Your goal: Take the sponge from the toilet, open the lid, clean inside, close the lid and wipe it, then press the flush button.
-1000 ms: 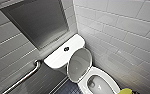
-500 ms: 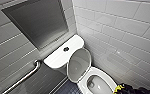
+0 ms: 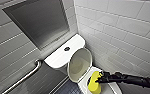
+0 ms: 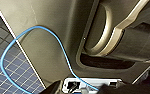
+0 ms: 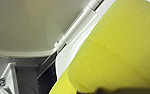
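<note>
The white toilet (image 3: 61, 56) stands against the tiled wall, its lid (image 3: 79, 64) raised and leaning back toward the tank. A small dark flush button (image 3: 67, 48) sits in the middle of the tank top. My right arm reaches in from the right, and its gripper (image 3: 99, 80) is shut on the yellow sponge (image 3: 94, 83), which rests at the near side of the open bowl. In the right wrist view the sponge (image 5: 118, 50) looms large beside the lid's hinge (image 5: 74, 26).
A metal grab bar (image 3: 23, 77) runs along the wall left of the toilet. A recessed grey panel (image 3: 41, 21) sits above the tank. Tiled walls close in on both sides. Dark small-tiled floor (image 4: 6, 75) and a blue cable (image 4: 36, 45) appear in the left wrist view.
The sponge and my right gripper have moved in from the lower right to the near side of the bowl; the rest of the scene is unchanged.
</note>
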